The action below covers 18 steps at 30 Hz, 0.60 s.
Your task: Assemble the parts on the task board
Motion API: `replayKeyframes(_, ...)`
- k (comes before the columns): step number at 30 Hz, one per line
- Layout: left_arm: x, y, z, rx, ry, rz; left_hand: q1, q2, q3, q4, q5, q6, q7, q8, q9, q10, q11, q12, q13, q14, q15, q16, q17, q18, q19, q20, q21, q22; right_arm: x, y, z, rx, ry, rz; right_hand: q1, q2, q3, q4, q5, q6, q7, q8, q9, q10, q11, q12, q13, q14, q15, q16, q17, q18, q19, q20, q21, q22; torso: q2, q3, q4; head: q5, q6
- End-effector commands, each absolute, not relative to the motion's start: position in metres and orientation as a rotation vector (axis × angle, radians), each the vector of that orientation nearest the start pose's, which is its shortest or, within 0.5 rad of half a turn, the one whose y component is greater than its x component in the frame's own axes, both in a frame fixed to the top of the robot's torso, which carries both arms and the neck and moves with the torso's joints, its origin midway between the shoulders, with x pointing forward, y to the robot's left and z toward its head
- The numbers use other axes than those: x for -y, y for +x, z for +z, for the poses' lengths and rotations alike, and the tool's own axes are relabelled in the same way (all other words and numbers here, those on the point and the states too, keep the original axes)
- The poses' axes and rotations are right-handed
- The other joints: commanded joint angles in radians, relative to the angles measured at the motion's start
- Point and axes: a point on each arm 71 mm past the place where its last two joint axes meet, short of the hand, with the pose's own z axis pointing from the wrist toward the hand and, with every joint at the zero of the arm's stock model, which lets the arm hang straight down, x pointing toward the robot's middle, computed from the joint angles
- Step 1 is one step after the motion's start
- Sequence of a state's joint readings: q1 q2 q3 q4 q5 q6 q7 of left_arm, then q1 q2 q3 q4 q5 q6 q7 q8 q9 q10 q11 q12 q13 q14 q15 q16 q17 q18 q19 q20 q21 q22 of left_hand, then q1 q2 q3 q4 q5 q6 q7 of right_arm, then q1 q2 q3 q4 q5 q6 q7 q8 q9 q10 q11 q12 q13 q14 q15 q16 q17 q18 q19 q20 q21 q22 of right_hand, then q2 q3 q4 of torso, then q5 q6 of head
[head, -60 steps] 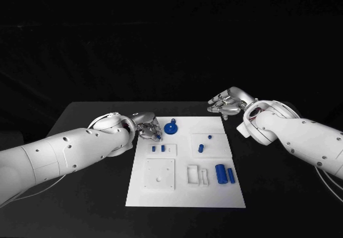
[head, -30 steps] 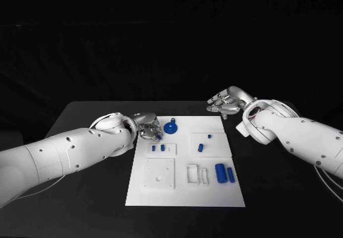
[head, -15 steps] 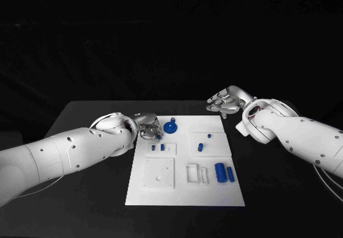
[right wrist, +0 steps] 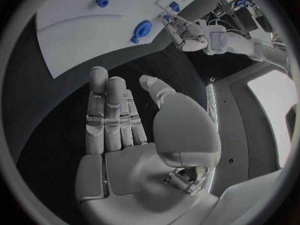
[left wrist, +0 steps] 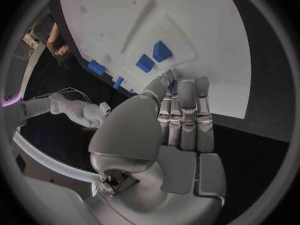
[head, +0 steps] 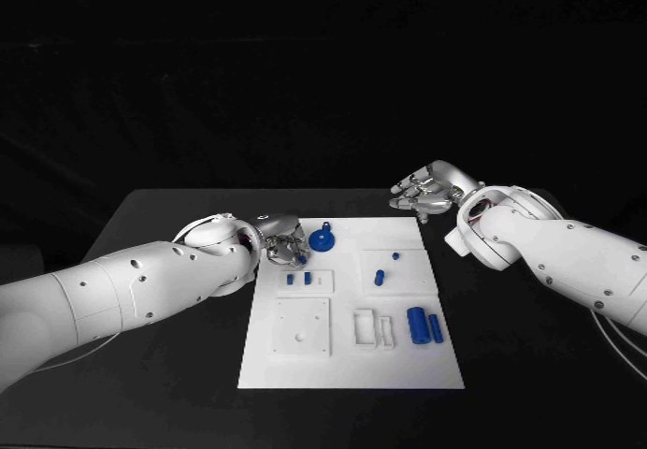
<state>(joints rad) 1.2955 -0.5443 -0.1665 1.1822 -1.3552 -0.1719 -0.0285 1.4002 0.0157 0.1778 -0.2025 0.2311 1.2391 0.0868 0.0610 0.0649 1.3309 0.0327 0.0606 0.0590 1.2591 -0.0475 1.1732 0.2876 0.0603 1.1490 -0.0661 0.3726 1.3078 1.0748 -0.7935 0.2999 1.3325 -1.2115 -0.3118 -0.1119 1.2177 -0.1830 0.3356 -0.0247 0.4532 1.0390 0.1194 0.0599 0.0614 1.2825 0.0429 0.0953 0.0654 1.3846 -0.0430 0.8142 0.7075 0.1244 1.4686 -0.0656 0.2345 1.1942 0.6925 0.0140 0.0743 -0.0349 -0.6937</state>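
The white task board [head: 351,360] lies mid-table. My left hand [head: 283,246] hovers at its far left corner, with a small blue part [left wrist: 170,88] pinched between thumb and fingers [left wrist: 187,115]. Just right of that hand a round blue part with a stem [head: 323,240] sits on the board. Two small blue blocks [head: 299,279] lie in a recess nearer me, also seen as blue blocks [left wrist: 153,56] beyond the fingertips. My right hand [head: 429,193] hangs past the board's far right corner, its fingers [right wrist: 109,115] straight and the palm empty.
More blue parts rest on the board: a short peg [head: 379,277], a tiny piece [head: 395,255] and two cylinders [head: 424,326] at the right. A square white plate [head: 302,327] and white brackets [head: 372,329] lie near the front. Black table [head: 162,281] surrounds the board.
My left hand has edged slightly along the board's far left corner, still pinching the small part. The right hand has stayed put.
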Motion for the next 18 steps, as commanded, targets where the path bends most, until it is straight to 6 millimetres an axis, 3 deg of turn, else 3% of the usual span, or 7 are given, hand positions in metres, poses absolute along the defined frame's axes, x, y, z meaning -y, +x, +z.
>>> replayKeyframes(1, -0.1353, 0.5366, -0.2059, -1.813, 0.291, -0.657, 0.003, 0.005, 0.000, -0.006, -0.003, 0.009, -0.001, 0.002, 0.001, 0.001, -0.003, -0.002, 0.001, 0.002, 0.001, 0.003, -0.001, 0.013, 0.004, 0.000, 0.006, 0.022, 0.2538, 0.5383, -0.1446, -1.549, 0.341, 0.726, -0.003, -0.001, 0.001, 0.006, 0.005, -0.004, 0.006, 0.002, 0.002, 0.002, 0.007, -0.006, -0.002, -0.005, 0.002, 0.003, -0.001, 0.022, 0.034, 0.003, 0.003, -0.001, 0.000, -0.0006, -0.0002, 0.000, 0.000)
replayKeyframes(18, -0.1380, 0.5374, -0.2152, -1.937, 0.312, -0.547, 0.003, 0.006, -0.006, -0.003, -0.029, -0.007, 0.002, 0.002, 0.001, -0.011, 0.001, -0.002, 0.001, -0.018, 0.007, 0.003, -0.002, 0.010, -0.010, 0.006, 0.001, 0.022, 0.2540, 0.5384, -0.1448, -1.551, 0.341, 0.726, -0.003, -0.001, 0.001, 0.006, 0.005, -0.004, 0.006, 0.002, 0.002, 0.002, 0.007, -0.006, -0.002, -0.005, 0.002, 0.003, -0.001, 0.022, 0.034, 0.003, 0.003, -0.001, 0.000, -0.0001, -0.0007, -0.001, -0.003)
